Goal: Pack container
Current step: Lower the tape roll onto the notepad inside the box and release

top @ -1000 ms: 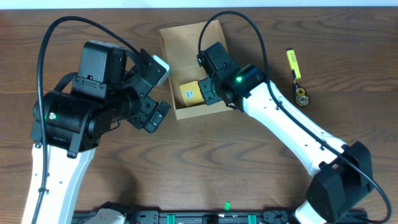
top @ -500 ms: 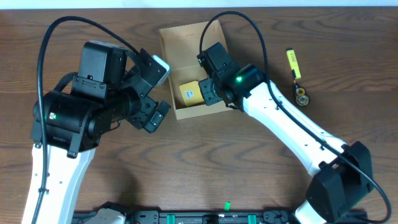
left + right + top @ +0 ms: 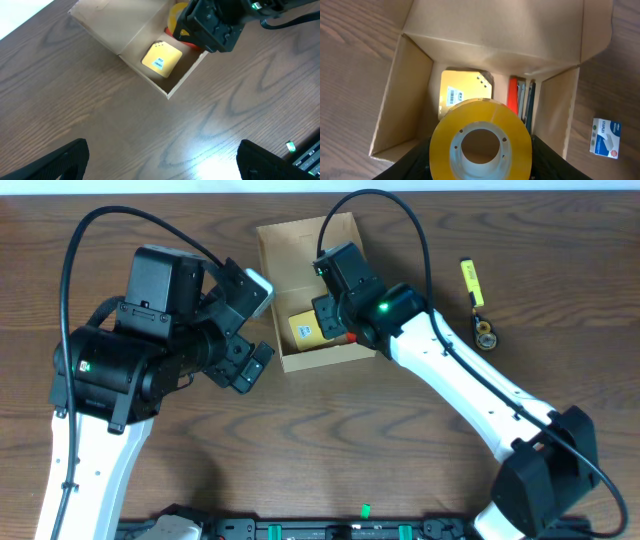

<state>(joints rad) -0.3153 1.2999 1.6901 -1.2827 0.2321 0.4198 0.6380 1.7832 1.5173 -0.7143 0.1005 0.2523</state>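
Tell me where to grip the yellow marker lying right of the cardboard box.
Grip the slim yellow marker at mid-length from straight above, jaws across its narrow width: it lies flat on the brown wooden table, both long sides clear.

We are seeing the wooden table (image 3: 330, 440) carrying the open container (image 3: 322, 361), a yellow marker (image 3: 470, 282), a round item (image 3: 486, 335) and a staples box (image 3: 605, 137).

- The right gripper (image 3: 480, 161) with its tape roll (image 3: 481, 145) hangs over the box's (image 3: 320, 362) open top, covering much of it.
- A yellow pad (image 3: 161, 59) lies on the box floor, left side.
- The left arm (image 3: 150, 350) stands near the box's left wall.
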